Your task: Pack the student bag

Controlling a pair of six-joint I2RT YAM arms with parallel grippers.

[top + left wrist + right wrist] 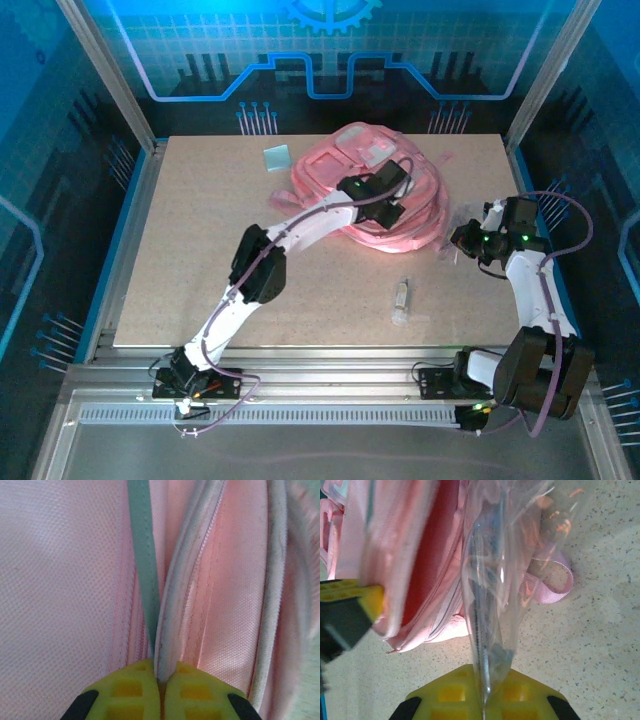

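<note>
The left gripper is clenched on a piped zip edge of the student bag, which lies slumped at the far middle of the counter. The right gripper pinches a clear plastic pouch just beside the bag's right side. A small clear item lies apart, nearer the arms.

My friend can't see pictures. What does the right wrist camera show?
The right gripper, shut, pinches a clear plastic bag that reaches up the picture. The pink student bag takes up the picture's left side, and a pink strap loop rests on the speckled table.
</note>
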